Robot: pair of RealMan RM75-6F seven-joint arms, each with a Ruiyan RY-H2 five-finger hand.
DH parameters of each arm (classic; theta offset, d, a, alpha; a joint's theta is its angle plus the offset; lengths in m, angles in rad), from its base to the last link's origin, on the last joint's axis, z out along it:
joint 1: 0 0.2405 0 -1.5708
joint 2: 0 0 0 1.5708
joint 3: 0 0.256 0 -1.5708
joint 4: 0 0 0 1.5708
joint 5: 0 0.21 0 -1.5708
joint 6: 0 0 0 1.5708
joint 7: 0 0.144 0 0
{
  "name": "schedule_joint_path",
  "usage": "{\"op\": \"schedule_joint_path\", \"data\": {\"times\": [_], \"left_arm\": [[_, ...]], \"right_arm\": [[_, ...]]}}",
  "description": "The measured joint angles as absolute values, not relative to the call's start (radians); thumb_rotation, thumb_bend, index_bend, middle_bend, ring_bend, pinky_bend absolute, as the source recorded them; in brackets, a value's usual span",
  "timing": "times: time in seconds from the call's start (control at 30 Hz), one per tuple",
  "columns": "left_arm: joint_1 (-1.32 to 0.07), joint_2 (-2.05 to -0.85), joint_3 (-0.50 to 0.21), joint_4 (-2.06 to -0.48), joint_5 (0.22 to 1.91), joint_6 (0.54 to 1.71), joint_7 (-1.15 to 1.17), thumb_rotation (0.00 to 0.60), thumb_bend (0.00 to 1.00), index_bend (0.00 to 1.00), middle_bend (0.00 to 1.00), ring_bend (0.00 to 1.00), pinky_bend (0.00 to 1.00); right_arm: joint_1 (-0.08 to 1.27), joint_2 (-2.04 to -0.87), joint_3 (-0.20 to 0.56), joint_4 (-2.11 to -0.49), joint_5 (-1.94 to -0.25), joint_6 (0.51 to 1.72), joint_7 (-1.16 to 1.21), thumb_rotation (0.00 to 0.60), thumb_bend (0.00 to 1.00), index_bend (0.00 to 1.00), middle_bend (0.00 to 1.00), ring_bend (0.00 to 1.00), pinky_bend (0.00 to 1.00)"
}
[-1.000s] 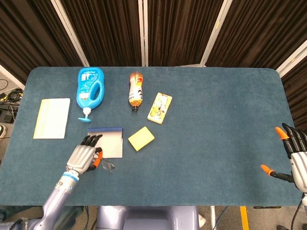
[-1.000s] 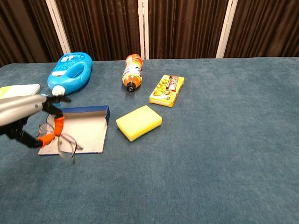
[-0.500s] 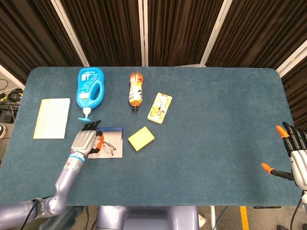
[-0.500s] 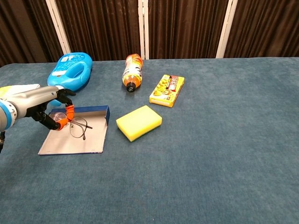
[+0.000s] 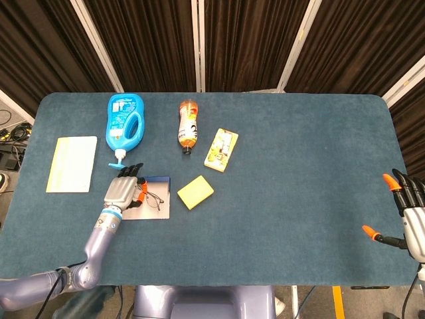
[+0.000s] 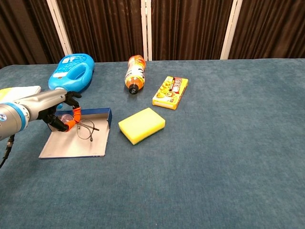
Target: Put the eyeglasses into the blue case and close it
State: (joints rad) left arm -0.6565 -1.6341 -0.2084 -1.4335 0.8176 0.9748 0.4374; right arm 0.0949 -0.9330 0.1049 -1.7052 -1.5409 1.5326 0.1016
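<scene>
The blue case (image 5: 154, 210) (image 6: 71, 145) lies open and flat at the table's left front, its pale inside up and its blue wall on the far side. My left hand (image 5: 123, 193) (image 6: 58, 112) is over the case's left part and pinches the thin-rimmed eyeglasses (image 5: 153, 199) (image 6: 86, 129) by the middle. The lenses hang low over the case's inside; I cannot tell whether they touch it. My right hand (image 5: 411, 214) shows only in the head view, at the far right edge, fingers spread and holding nothing.
A yellow sponge (image 5: 195, 192) (image 6: 141, 124) lies just right of the case. Behind it are a blue detergent bottle (image 5: 125, 126) (image 6: 72, 70), an orange bottle (image 5: 188, 124) (image 6: 135, 71) on its side and a yellow snack box (image 5: 221, 149) (image 6: 170, 91). A pale yellow cloth (image 5: 72, 163) (image 6: 19, 91) lies far left.
My left hand has carried the eyeglasses from the case's near edge away from me, so they now hang over its inside. The right hand has barely moved.
</scene>
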Motion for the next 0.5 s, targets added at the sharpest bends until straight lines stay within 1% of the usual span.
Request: {"op": "schedule_joint_path", "data": {"times": [0.03,0.1,0.13,0.17,0.2,0.23,0.27,0.33,0.5], "left_arm": [[-0.658,-1.636,-0.209,-1.430,0.815,0.975,0.434,0.600,0.55,0.58,0.00,0.00,0.00],[-0.659,-1.638,-0.209,-1.427,0.820,0.980,0.430,0.600,0.52,0.50,0.00,0.00,0.00],[-0.659,-1.638,-0.209,-1.426,0.823,0.984,0.429,0.600,0.48,0.41,0.00,0.00,0.00],[-0.659,-1.638,-0.208,-1.426,0.826,0.988,0.428,0.600,0.41,0.27,0.00,0.00,0.00],[-0.658,-1.637,-0.208,-1.426,0.827,0.992,0.428,0.600,0.35,0.18,0.00,0.00,0.00],[-0.657,-1.636,-0.208,-1.429,0.828,0.996,0.427,0.600,0.27,0.07,0.00,0.00,0.00],[-0.655,-1.633,-0.209,-1.434,0.831,1.003,0.422,0.600,0.20,0.01,0.00,0.00,0.00],[-0.650,-1.626,-0.210,-1.445,0.841,1.010,0.409,0.600,0.17,0.00,0.00,0.00,0.00],[-0.631,-1.588,-0.205,-1.498,0.894,1.034,0.373,0.600,0.17,0.00,0.00,0.00,0.00]], "right_arm": [[0.095,-0.933,0.105,-1.705,-1.541,1.532,0.102,0.600,0.00,0.00,0.00,0.00,0.00],[0.096,-0.933,0.105,-1.705,-1.540,1.531,0.101,0.600,0.00,0.00,0.00,0.00,0.00],[0.096,-0.933,0.105,-1.705,-1.540,1.531,0.101,0.600,0.00,0.00,0.00,0.00,0.00],[0.096,-0.933,0.105,-1.705,-1.540,1.531,0.101,0.600,0.00,0.00,0.00,0.00,0.00],[0.096,-0.933,0.105,-1.705,-1.540,1.531,0.102,0.600,0.00,0.00,0.00,0.00,0.00],[0.096,-0.933,0.105,-1.705,-1.540,1.532,0.102,0.600,0.00,0.00,0.00,0.00,0.00],[0.095,-0.933,0.105,-1.705,-1.541,1.532,0.102,0.600,0.00,0.00,0.00,0.00,0.00],[0.095,-0.933,0.104,-1.706,-1.542,1.533,0.103,0.600,0.00,0.00,0.00,0.00,0.00],[0.095,-0.932,0.102,-1.709,-1.547,1.534,0.102,0.600,0.00,0.00,0.00,0.00,0.00]]}}
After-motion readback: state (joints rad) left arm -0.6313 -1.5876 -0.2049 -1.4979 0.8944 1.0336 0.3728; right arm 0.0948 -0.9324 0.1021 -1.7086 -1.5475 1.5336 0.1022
